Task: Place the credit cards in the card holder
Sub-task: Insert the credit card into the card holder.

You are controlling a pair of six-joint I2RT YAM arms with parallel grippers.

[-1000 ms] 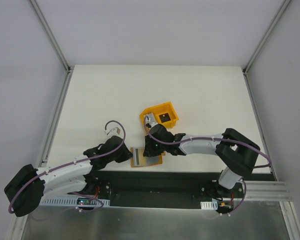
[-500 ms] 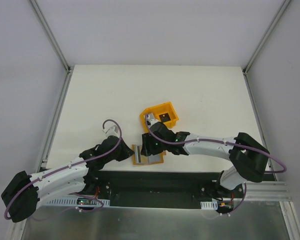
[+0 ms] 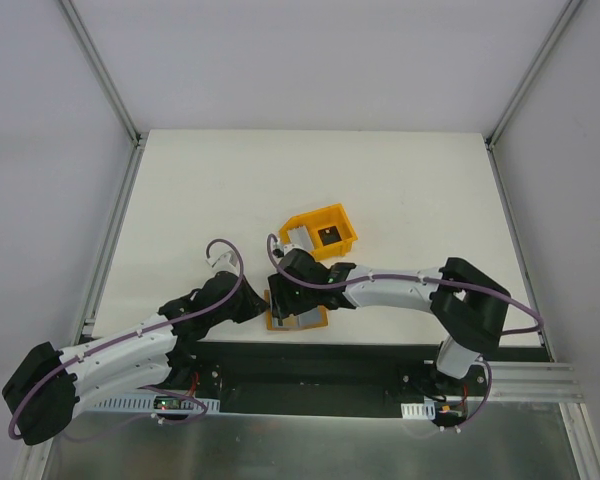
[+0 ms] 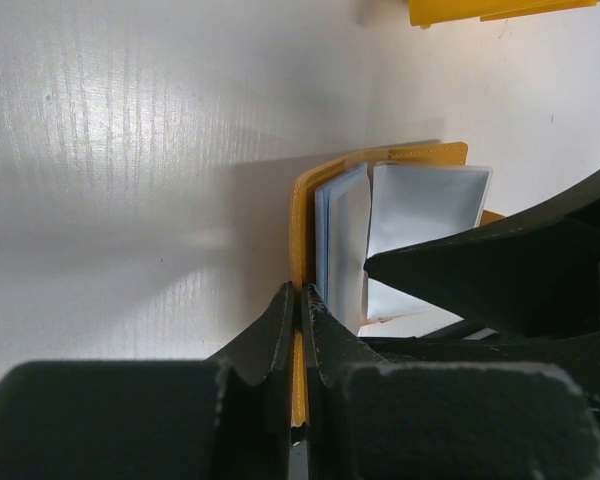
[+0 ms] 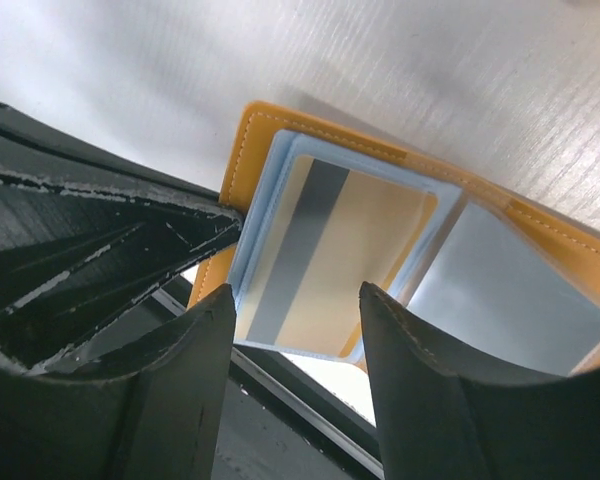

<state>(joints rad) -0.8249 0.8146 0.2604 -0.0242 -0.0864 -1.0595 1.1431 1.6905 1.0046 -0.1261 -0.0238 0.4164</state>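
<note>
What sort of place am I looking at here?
Likely a robotics lab bench: a white table, plain panel walls on metal rails, left arm and right arm bolted at its edge.

The white table (image 3: 380,180) carries a yellow-orange bin (image 3: 350,235) near its middle and the card holder (image 3: 302,320) lying open beside its near edge

Lab cell: white table (image 3: 400,200), alu frame rails (image 3: 100,68), grey walls (image 3: 310,60).

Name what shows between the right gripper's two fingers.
A tan card with a grey stripe, lying in the open card holder, fills the gap of the open right gripper; the right wrist view shows it.
</note>
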